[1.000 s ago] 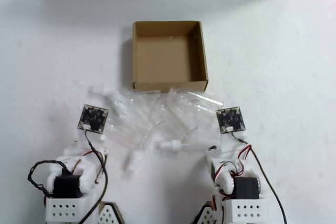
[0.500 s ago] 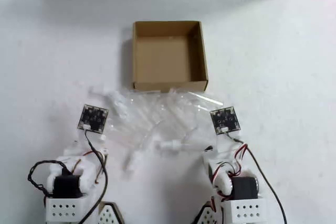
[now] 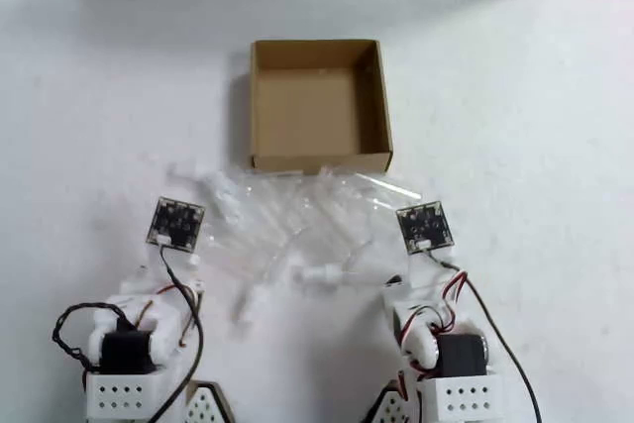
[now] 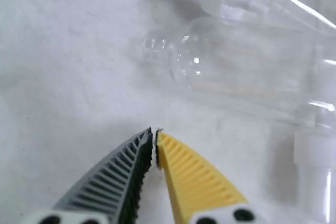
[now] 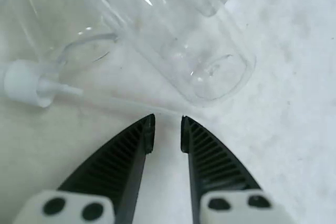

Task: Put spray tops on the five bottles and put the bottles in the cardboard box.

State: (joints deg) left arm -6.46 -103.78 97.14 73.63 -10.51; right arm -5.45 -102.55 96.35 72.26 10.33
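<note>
Right tool (image 5: 165, 125): narrow gap, empty. Just ahead of its tips a spray top (image 5: 23, 83) lies on the table (image 5: 294, 35), dip tube crosswise to the jaws. Bottle (image 5: 210, 61) beyond, base nearest. Left tool (image 4: 156, 135): tips together, empty, apparently farther off. Box (image 3: 317, 106) beyond.

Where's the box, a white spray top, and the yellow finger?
cardboard box (image 3: 322, 160): high view, front wall.
spray top (image 5: 23, 82): right wrist view, white cap.
yellow finger (image 4: 195, 179): left wrist view, ribbed face.
</note>
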